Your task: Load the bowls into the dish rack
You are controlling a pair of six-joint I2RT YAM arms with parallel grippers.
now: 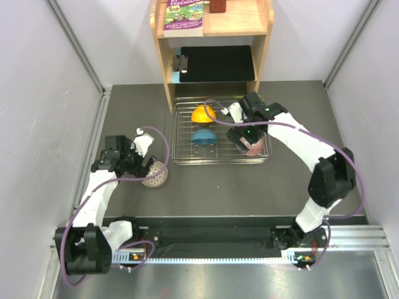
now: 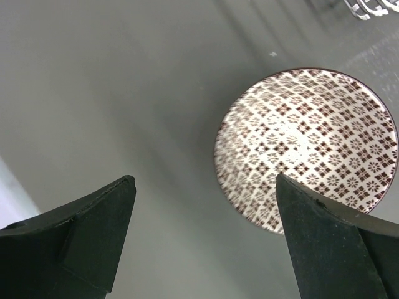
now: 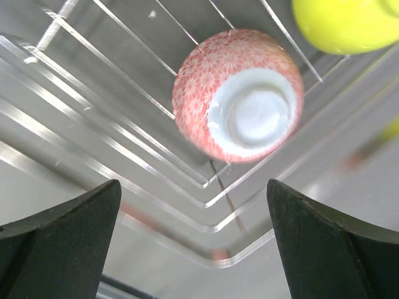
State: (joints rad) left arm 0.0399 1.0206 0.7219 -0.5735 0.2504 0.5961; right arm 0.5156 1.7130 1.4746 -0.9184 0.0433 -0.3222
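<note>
1. Room: pale walls [image 1: 50, 93] close in on the left and right. A wooden shelf [image 1: 167, 62] stands at the far edge.
2. Surface [image 1: 249, 193]: dark, matte and flat. It should give some friction under a bowl being nudged.
3. Rack [image 1: 221, 162]: silver wire, at the middle of the far edge, just in front of the shelf. The thin tines look springy and could snag a rim.
4. Bowls in the rack: the orange bowl [image 1: 203, 114] and blue bowl [image 1: 204, 137] are on the left side. The pink bowl [image 3: 237, 93] lies foot-up in the rack's near right corner, with the lime bowl [image 3: 346, 25] just beyond it.
5. Net bowl [image 1: 154, 175]: the only one not yet loaded. It sits on the surface toward the left edge, apart from the rack. It is probably glazed ceramic — stiff, slick, fairly light and liable to chip. The best hold is likely across the rim, one finger inside and one outside, because the curved wall would slip. Its mouth faces up.
6. Left end effector [image 2: 204, 187]: spread wide and holding nothing, with the net bowl just beside one finger.
7. Right end effector [image 3: 193, 187]: spread wide and empty — it hangs over the pink bowl without touching it.
</note>
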